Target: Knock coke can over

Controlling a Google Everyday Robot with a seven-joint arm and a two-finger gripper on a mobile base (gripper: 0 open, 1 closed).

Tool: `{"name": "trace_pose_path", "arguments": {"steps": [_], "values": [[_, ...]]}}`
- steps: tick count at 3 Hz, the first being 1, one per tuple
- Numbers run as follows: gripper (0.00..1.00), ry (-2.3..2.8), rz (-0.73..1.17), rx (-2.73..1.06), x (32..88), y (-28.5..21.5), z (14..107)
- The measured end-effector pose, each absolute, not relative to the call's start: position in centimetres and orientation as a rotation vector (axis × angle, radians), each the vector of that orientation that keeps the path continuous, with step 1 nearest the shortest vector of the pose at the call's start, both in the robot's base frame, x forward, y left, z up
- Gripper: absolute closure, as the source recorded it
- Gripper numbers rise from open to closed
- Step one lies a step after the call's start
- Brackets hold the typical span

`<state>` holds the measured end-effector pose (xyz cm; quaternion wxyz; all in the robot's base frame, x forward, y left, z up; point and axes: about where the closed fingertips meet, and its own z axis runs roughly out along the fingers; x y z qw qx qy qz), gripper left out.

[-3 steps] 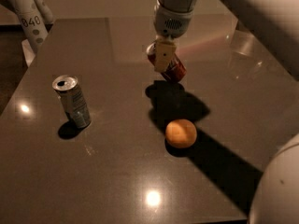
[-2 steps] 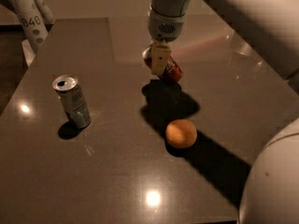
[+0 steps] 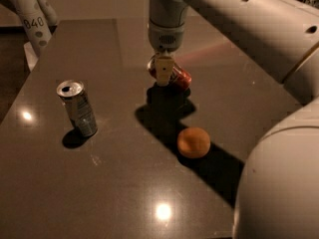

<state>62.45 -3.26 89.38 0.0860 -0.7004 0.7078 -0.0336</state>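
The red coke can (image 3: 180,78) lies tilted on the dark table (image 3: 124,183) near its far middle, partly hidden behind my gripper. My gripper (image 3: 163,71) hangs straight down from the arm, right at the can's left end and touching or nearly touching it. I cannot tell whether the can rests fully on its side.
A silver-grey can (image 3: 78,108) stands upright at the left. An orange (image 3: 193,142) sits in front of the coke can, in the arm's shadow. My arm's white links (image 3: 279,148) fill the right side. A white robot leg (image 3: 31,19) stands at the far left corner.
My gripper has moved left and lower, closer to the table. The red can has shifted slightly with it. The silver can and the orange have not moved.
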Motion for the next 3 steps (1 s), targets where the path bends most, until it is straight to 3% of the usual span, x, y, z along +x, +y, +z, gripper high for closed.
{"name": "trace_pose_path", "arguments": {"steps": [1,3], "values": [[0.05,2.118,-0.108,-2.122,62.7,-3.0,88.1],[0.0,2.137,-0.087,-2.132,63.0,-3.1,86.8]]}}
